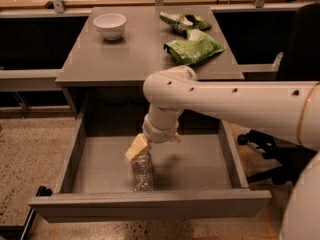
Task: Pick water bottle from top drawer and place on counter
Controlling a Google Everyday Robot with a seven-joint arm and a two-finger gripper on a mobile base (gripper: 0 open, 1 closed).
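- Dim, warm light is falling from above, and the flat grey rectangular counter (125, 59) is taking most of it.
- The gaps under the neighbouring surfaces are sinking into near black.
- The glossy white robot arm (240, 104) is glowing brightest along its upper side and shading off underneath.
- The cream two-finger gripper (137, 148) is hanging low inside the wide shallow grey top drawer (200, 164), over the cap end of the small clear crinkled water bottle (143, 174). It is laying a soft shadow on the drawer floor to its right.
- The bottle is glinting faintly.
- The round white bowl (110, 25) is shining pale, and the crumpled green snack bags (192, 49) are showing a slight sheen.
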